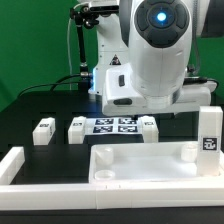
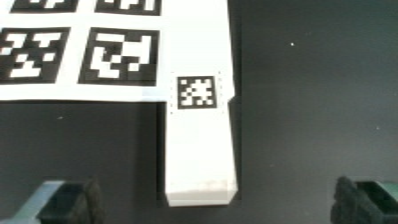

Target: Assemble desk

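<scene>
In the exterior view we are seeing the arm (image 1: 150, 50) filling the upper middle of the frame. It is hanging over the marker board (image 1: 113, 125), which is lying at the centre on the black table (image 1: 40, 105). The tabletop (image 1: 140, 165) is lying flat across the lower right of the frame, rim up. An upright leg (image 1: 208, 135) is standing at its right end, tag facing us (we cannot tell whether it is joined on or only standing there). Three more are lying on the table: the far-left leg (image 1: 43, 130) at the middle left, the next leg (image 1: 77, 129) just left of the board, and the right leg (image 1: 148, 124) just beside the board's right edge. A white rail (image 1: 12, 165) is running along the lower left. The arm's body is hiding the hand here.

In the wrist view we are looking down at a slant. The near leg (image 2: 201, 150) is lying lengthwise, touching the board's edge at its corner, its tag at the end nearest the board. The gripper (image 2: 214, 205) is standing wide apart and gripping nothing. Its dark fingers (image 2: 63, 200) are flanking the leg's free end, neither touching it.
</scene>
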Controlling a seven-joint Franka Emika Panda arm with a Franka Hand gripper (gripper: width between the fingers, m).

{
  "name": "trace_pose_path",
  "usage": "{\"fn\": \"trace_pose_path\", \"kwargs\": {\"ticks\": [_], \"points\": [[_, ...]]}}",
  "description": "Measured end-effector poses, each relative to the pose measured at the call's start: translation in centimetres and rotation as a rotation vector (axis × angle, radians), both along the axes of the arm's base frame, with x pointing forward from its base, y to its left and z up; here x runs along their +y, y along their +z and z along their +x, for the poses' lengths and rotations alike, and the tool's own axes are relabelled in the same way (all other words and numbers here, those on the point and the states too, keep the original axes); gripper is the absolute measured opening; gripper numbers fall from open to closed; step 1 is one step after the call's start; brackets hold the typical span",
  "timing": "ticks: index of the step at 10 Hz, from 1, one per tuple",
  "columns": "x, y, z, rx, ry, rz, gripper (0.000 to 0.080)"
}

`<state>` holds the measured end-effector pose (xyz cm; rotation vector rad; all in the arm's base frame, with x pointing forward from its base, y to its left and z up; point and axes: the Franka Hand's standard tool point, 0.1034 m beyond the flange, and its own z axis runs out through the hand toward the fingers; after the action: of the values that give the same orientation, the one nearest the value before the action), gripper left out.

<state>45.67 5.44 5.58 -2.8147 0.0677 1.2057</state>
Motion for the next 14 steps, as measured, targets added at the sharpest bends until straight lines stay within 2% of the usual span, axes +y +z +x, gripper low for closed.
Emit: {"fn": "trace_pose_path", "kwargs": {"ticks": [3,5,6,10,14], "points": [[-0.1,-0.4,-0.3,0.012,-0.009,-0.009,0.0649],[-0.2,-2.3,-1.5,0.056,-0.015,-0.028,0.0649],[-0.4,-2.8,-2.1,0.104,-0.017,-0.029,0.0649],[-0.5,-3.0,-1.7,0.09,-0.021,-0.03,0.0649],[-0.4,-4.6,-3.1,0.151,-0.045,-0.037,0.0649]]}}
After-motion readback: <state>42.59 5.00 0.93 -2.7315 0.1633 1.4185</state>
